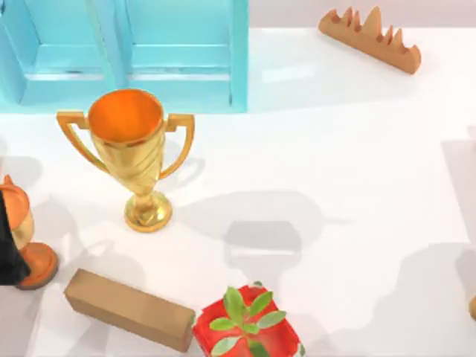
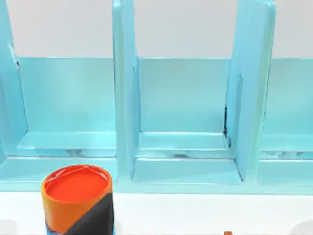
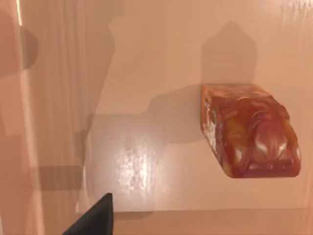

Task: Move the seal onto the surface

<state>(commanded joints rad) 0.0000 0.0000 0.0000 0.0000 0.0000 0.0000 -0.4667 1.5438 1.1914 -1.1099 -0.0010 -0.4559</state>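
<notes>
On the desk, the trophy stands before the cabinet at the left. The long block lies near the front, the potted plant just right of it. A jagged rack sits far right.

Colour-wise it's pretty bright: glossy white worktop, light blue cabinet at the back, and a shiny gold trophy with an orange inside. There's a plain tan cardboard-looking block, a red pot with green leaves, and a brown spiky rack. The seal is mottled dark red and orange-tan.
</notes>
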